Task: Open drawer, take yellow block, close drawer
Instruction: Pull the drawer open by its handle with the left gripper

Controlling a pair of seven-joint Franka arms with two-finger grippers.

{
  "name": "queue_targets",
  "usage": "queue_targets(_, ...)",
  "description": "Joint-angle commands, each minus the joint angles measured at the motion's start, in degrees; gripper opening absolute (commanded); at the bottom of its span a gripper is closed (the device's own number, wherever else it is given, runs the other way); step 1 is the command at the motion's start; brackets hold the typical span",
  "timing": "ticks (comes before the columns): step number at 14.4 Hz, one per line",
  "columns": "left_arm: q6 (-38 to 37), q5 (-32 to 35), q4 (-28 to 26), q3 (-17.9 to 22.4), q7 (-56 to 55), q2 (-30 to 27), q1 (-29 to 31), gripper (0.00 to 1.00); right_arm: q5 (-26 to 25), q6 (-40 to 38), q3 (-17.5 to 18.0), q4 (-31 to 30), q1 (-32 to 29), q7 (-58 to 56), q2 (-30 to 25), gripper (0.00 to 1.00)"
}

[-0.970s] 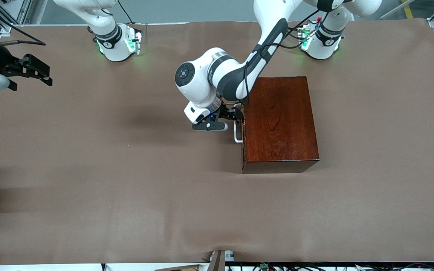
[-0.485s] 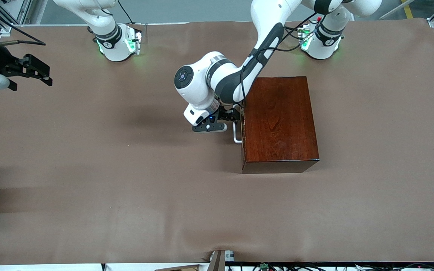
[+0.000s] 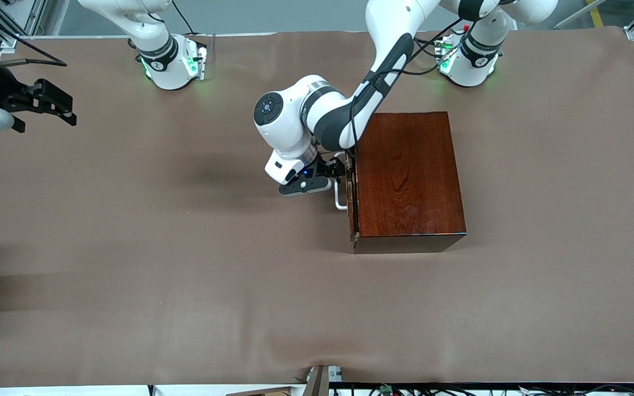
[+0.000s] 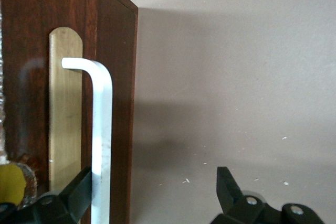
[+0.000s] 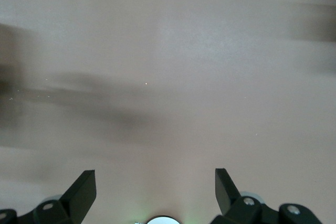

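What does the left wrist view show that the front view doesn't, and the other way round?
Only the left wrist view: a pale strip on the drawer face under the white handle, one finger hooked behind the bar, jaws spread, plus something yellow at the picture's edge.

Only the front view: the whole wooden box, drawer out a crack, the left gripper at its front, and the right gripper, open, waiting over the right arm's end of the table.

Both: handle, drawer front, brown table.

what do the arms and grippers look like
Both are white Franka arms with dark grey joint bands and green lights glowing at their bases. The left arm has black cables along it and a round dark cap on its wrist joint. The left gripper and right gripper have black fingers.
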Motion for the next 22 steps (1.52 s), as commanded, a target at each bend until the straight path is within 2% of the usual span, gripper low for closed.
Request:
queue_targets(1, 8.1, -2.4, 1.9, -0.3, -3.4, 1.5, -0.6, 1.0, 0.5, -0.7, 0.1, 1.1, -0.2, 0.7, 0.5, 1.0)
queue_targets(15, 21.4, -3.1, 1.9, -3.5, -14.1, 2.4, -0.8, 1.0, 0.9, -0.7, 0.1, 1.1, -0.6, 0.7, 0.5, 1.0)
queue_targets(22, 25.5, -3.1, 2.0, -3.9, -15.9, 2.3, -1.4, 1.0, 0.9, -0.6, 0.1, 1.2, -1.0, 0.5, 0.5, 1.0)
